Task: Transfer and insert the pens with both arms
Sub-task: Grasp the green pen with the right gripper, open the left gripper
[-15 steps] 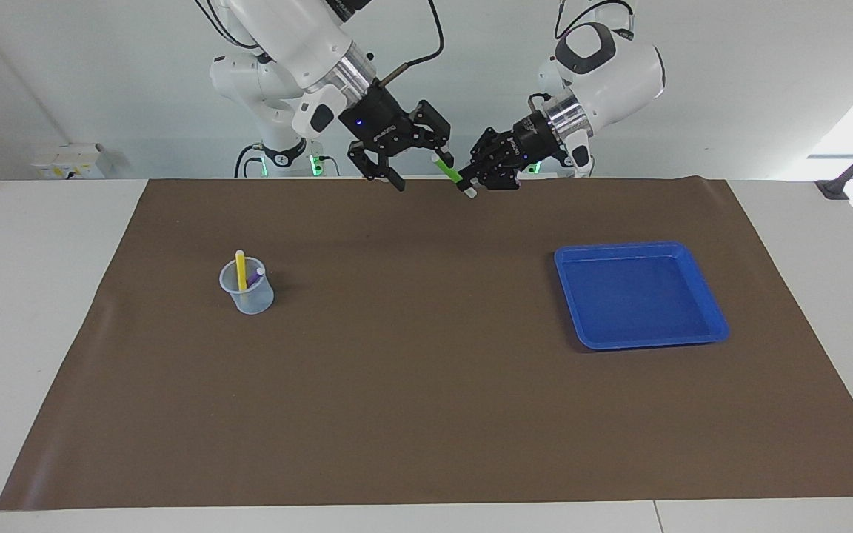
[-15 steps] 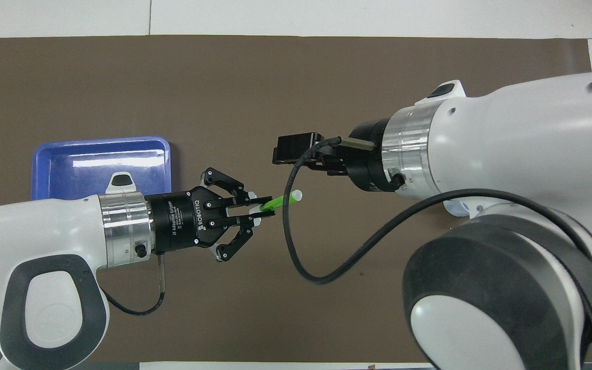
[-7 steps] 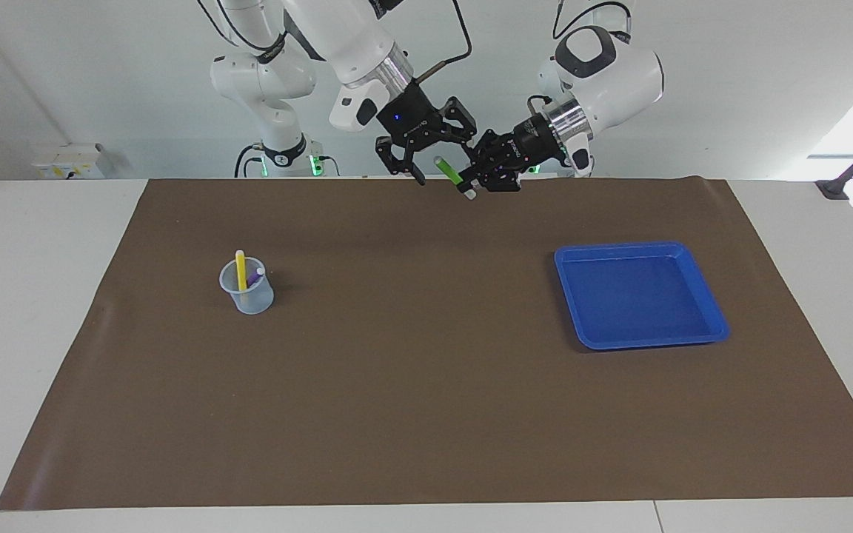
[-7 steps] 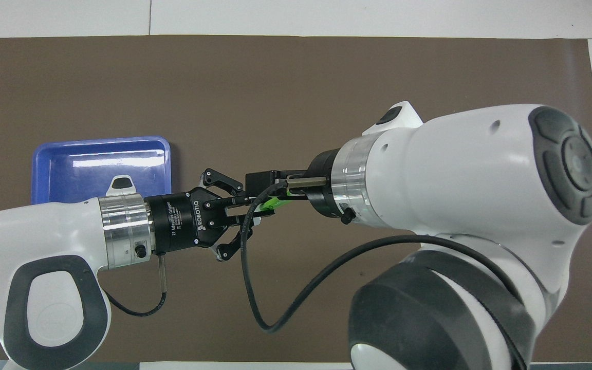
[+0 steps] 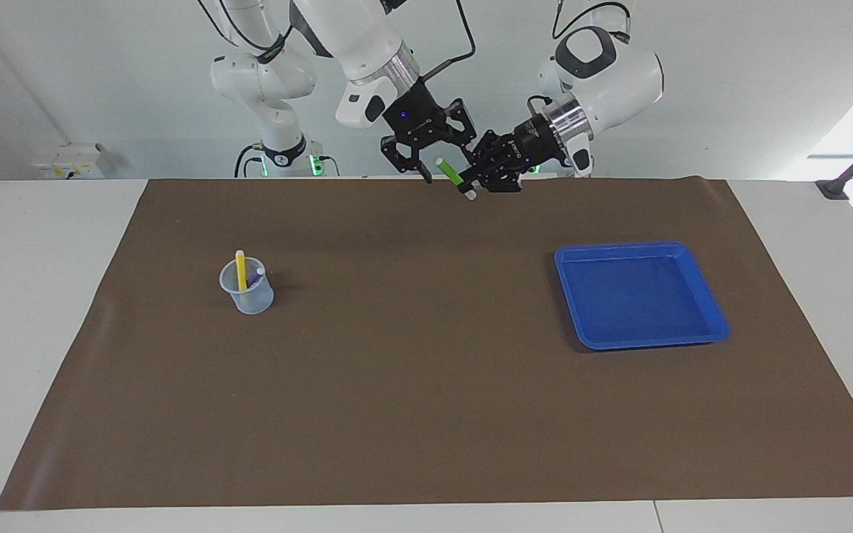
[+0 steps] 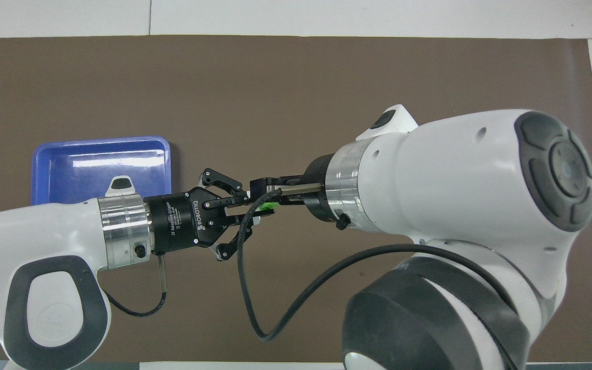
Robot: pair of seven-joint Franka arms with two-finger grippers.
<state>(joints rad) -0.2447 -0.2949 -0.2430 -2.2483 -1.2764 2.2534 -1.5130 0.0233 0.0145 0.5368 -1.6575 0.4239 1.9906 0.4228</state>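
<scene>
We see a clear cup standing on the brown mat toward the right arm's end of the worktop. In it stand the yellow pen, upright and rising well above the rim, and the purple pen, leaning with its pale cap at the rim. Toward the left arm's end lies a blue tray, and we see nothing in it.

The green pen is up in the air over the middle of the mat. In the facing view its long axis runs from about ten o'clock to four o'clock, with a whitish tip at each end; the lower tip hangs just below the left gripper. In the overhead view only a short green stretch shows between the two grippers.

The left gripper has its fingers clamped on the green pen near its lower end. The right gripper is at the pen's upper end, with a finger on either side of it; we cannot tell whether those fingers press on the pen.
</scene>
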